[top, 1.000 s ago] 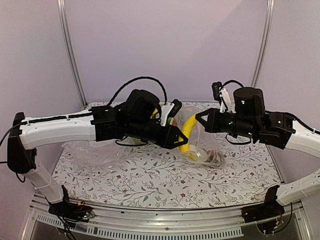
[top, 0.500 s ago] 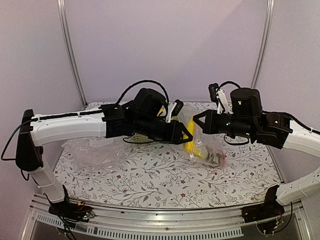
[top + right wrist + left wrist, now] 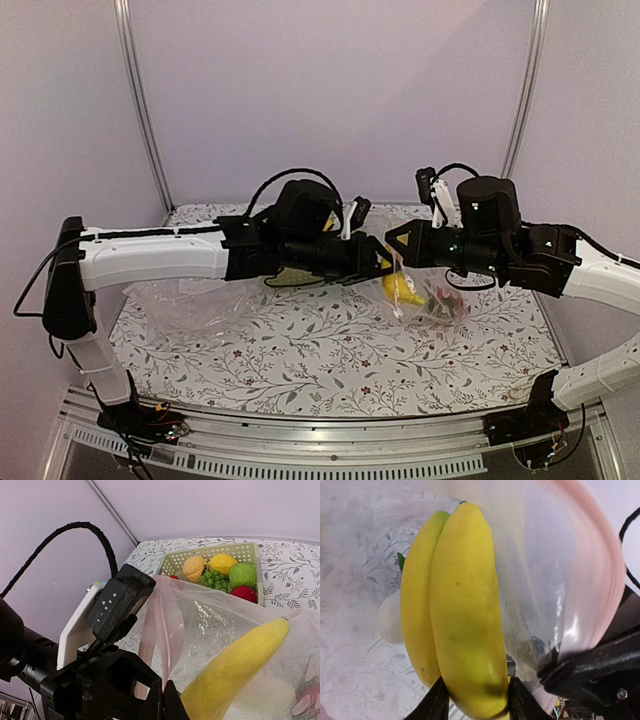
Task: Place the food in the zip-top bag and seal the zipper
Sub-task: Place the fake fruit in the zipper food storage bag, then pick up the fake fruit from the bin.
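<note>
Banana between my left claw's opening fingers sat inside the zip-top bag, whose pink zipper my right claw pinched shut above the bench

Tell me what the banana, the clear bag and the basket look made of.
The banana is probably moulded plastic: smooth, glossy, uniformly yellow with soft highlights. The zip-top bag looks like thin clear plastic film, crinkled and see-through, with a pink strip along its mouth. The basket seems to be rigid plastic, pale cream and matte, judging by its moulded lattice wall.
</note>
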Robot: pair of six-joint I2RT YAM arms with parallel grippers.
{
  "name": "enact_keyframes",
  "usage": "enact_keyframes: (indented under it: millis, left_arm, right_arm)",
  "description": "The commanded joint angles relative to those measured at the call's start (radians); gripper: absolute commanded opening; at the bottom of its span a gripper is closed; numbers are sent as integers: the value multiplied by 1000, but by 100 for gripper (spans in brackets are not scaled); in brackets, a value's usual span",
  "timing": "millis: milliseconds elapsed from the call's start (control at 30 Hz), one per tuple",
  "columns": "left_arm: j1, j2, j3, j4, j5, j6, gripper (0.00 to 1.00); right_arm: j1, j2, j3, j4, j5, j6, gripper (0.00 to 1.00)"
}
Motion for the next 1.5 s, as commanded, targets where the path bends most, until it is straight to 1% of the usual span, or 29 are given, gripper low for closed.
enact_keyframes:
  millis: [0, 33, 100, 200, 400, 600, 733, 900, 1167, 1333, 1467]
  left_arm:
    - [8, 27, -4, 113, 7, -51, 40]
    - [8, 31, -6, 117, 5, -54, 42]
    - [8, 34, -8, 117, -3, -59, 49]
    - [8, 27, -9, 95, -22, -49, 56]
    - [10, -16, -11, 11, -73, 12, 64]
    - [10, -91, -31, -71, -119, 85, 75]
    - [9, -154, -63, -86, -144, 126, 77]
    - [10, -231, -105, -88, -169, 172, 77]
    - [10, -365, -200, -122, -299, 214, 78]
    - [26, -422, -249, -177, -373, 205, 80]
    - [70, -462, -307, -191, -375, 177, 83]
  right_arm:
    - [3, 13, -7, 12, 0, 9, 0]
    - [4, 13, -9, 12, 4, 9, 0]
    - [4, 11, -12, 12, 9, 9, 0]
    - [4, 6, -18, 12, 21, 13, 0]
    - [3, -18, -30, 6, 60, 13, 0]
    - [3, -28, -36, -7, 87, 15, 0]
    - [3, -30, -37, -10, 94, 15, 0]
    - [4, -35, -35, -13, 99, 15, 0]
    - [4, -39, -34, -21, 104, 20, 0]
    - [4, -43, -29, -22, 101, 16, 0]
    - [4, -58, -29, -23, 98, 12, 0]
